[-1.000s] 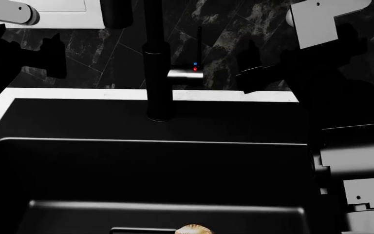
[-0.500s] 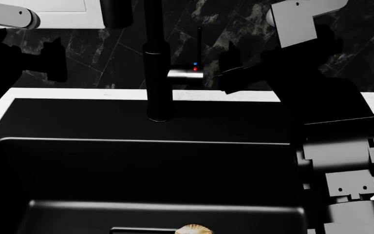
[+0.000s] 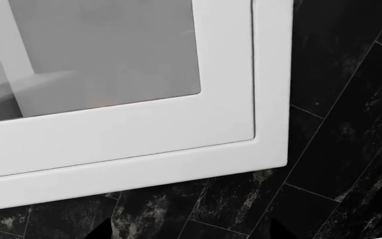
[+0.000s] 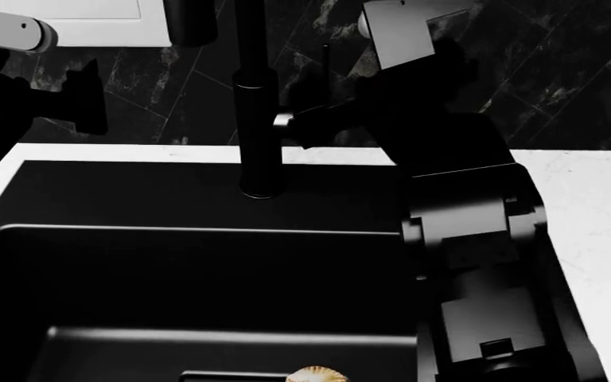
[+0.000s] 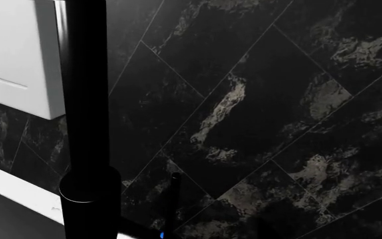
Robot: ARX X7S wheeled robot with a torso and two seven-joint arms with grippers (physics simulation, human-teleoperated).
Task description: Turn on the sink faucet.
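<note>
A: Where's the sink faucet (image 4: 254, 103)?

B: Standing upright at the back rim of the sink (image 4: 178, 263), in front of the dark marbled wall. The right pincer (image 4: 303, 127) is right at its short side lever.

A: How will it handle?

B: Likely rigid metal, fixed at the base; only the lever should swing. Smooth finish, so a push near the lever's free end seems wiser than a pinch.

A: Are the pincers spread or closed?

B: Cannot tell for either. Both are black on black, and the right one covers most of the lever. The left pincer (image 4: 83, 99) hangs well apart, facing a white frame (image 3: 177, 144).
</note>
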